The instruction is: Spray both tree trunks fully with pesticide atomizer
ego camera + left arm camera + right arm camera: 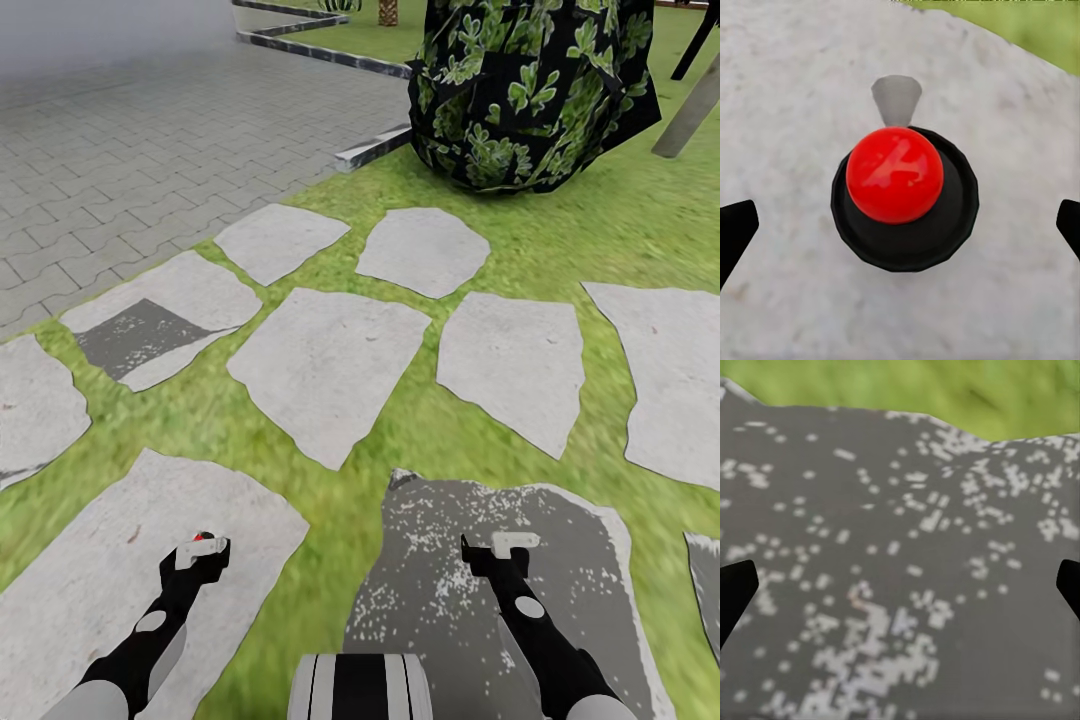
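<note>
While both grippers, left (200, 548) and right (508, 545), are hanging released, one red-capped black atomizer (900, 191) is standing between the left fingers on a pale stepping stone (787, 112).

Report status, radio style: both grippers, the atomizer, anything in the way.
Left gripper open above the red-topped atomizer. Right gripper open, holding nothing, over dark speckled stone. Dark-leaved shrub ahead.

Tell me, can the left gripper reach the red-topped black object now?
Probably yes: the open left gripper points straight at the red-topped black object, and nothing lies between them.
</note>
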Controlling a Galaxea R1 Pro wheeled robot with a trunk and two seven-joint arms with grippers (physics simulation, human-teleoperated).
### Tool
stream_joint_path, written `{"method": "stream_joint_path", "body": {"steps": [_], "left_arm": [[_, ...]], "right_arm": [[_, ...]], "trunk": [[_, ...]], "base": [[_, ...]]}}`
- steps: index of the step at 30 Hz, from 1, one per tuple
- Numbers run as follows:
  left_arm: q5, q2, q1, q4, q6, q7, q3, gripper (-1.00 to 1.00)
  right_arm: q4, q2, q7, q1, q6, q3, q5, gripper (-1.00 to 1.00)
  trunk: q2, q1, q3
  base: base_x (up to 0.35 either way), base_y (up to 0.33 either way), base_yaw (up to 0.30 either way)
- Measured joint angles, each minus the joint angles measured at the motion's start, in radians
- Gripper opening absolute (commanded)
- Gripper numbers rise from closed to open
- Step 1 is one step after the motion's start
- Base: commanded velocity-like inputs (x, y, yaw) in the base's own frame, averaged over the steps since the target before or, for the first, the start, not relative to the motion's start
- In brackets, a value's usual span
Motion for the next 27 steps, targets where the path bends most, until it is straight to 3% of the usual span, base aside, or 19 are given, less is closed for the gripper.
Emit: {"method": "stream_joint_path", "body": {"steps": [17,18,27], "left_arm": [[0.001,0.0,0.0,-0.014,0.002,0.001,0.002,1.0],[0.001,0.0,0.0,-0.015,0.002,0.001,0.002,-1.0],[0.003,0.0,0.0,-0.015,0.0,0.001,0.001,-1.0]], "right_arm": [[0.002,0.0,0.0,0.0,0.0,0.0,0.001,1.0],[0.002,0.0,0.0,0.0,0.0,0.0,0.001,1.0],[0.002,-0.001,0.0,0.0,0.0,0.0,0.001,1.0]], "trunk": [[0.0,0.0,0.0],[0.0,0.0,0.0],[0.0,0.0,0.0]], "base": [[0.0,0.0,0.0],[0.0,0.0,0.0],[0.0,0.0,0.0]]}}
